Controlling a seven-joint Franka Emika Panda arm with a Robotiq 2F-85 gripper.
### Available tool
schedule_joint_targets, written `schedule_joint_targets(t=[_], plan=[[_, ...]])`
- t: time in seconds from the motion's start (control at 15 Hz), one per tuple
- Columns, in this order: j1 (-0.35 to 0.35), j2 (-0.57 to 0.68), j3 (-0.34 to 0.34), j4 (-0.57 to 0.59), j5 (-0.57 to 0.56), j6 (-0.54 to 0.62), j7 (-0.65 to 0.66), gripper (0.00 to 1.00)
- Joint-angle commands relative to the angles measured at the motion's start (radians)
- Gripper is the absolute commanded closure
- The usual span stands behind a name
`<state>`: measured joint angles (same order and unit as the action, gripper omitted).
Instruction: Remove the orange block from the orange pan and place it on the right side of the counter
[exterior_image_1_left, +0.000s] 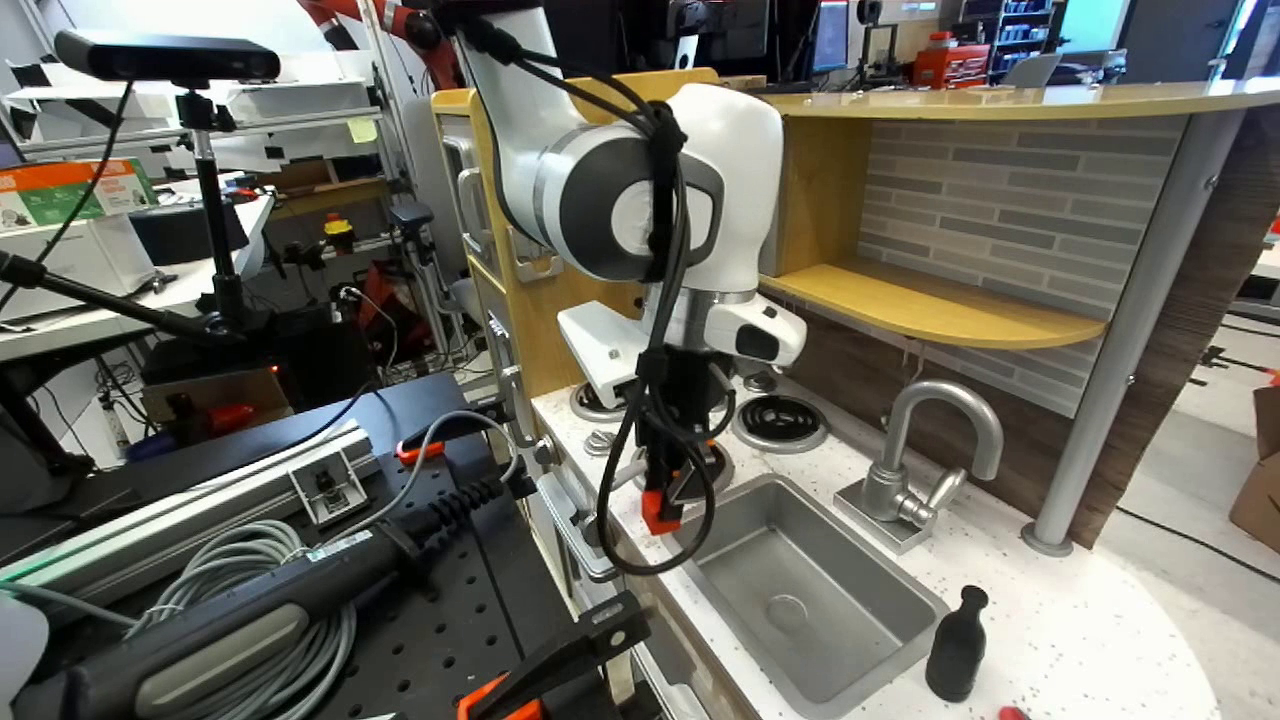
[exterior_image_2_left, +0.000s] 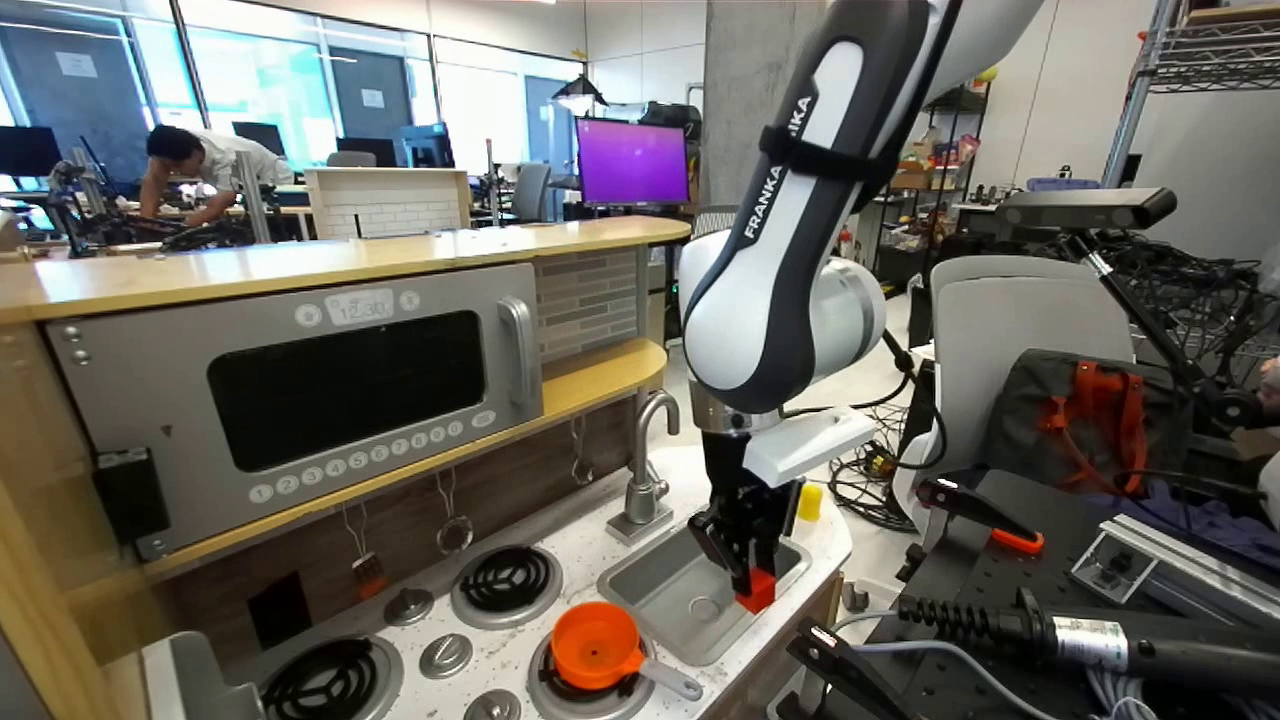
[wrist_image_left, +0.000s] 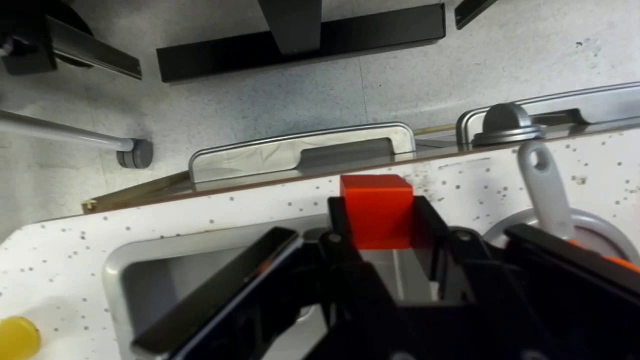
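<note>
Orange block in the gripper, above the sink and clear of the pan

Surface: bench (exterior_image_1_left: 1080, 620) has a white speckled top, round burners (exterior_image_2_left: 507, 585), a grey rectangular sink (exterior_image_1_left: 790, 560) and a silver faucet (exterior_image_1_left: 885, 490) behind the sink. Tile-patterned backing (exterior_image_1_left: 1000, 200) beside a metal post. Room: in an exterior view, a person (exterior_image_2_left: 215, 170) in a light shirt bends over a work area in the background.

Pose: arm (exterior_image_2_left: 760, 300) reaches in from above, wrist over the bench, gripper (wrist_image_left: 378, 215) pointing down. Its fingers (wrist_image_left: 339, 212) press on opposite sides of the orange block (exterior_image_2_left: 757, 592); grip is narrowed to the block's width. Block is raised over the front part of the sink; exact height not readable. A black cable (exterior_image_1_left: 640, 570) loops down beside the gripper.

View differences: an exterior view gives the orange pan (exterior_image_2_left: 592, 645) almost whole, seated on the burner next to the sink, grey handle (exterior_image_2_left: 672, 680) angled toward the front edge. Wrist view catches the handle plus slivers of orange at right, and a yellow object (wrist_image_left: 19, 337) beside the sink. A black bottle-shaped object (exterior_image_1_left: 957, 650), upright just beside the sink, shows only in an exterior view.
</note>
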<state>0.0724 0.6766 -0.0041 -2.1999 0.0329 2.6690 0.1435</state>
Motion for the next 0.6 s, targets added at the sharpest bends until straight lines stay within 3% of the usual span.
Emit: schedule_joint_targets(t=[0.0, 0.53], plan=[[-0.061, -0.056, -0.023, -0.059, 0.039, 0.040, 0.004, 0.91], [-0.199, -0.054, -0.070, -0.046, 0.134, 0.087, 0.019, 0.91]])
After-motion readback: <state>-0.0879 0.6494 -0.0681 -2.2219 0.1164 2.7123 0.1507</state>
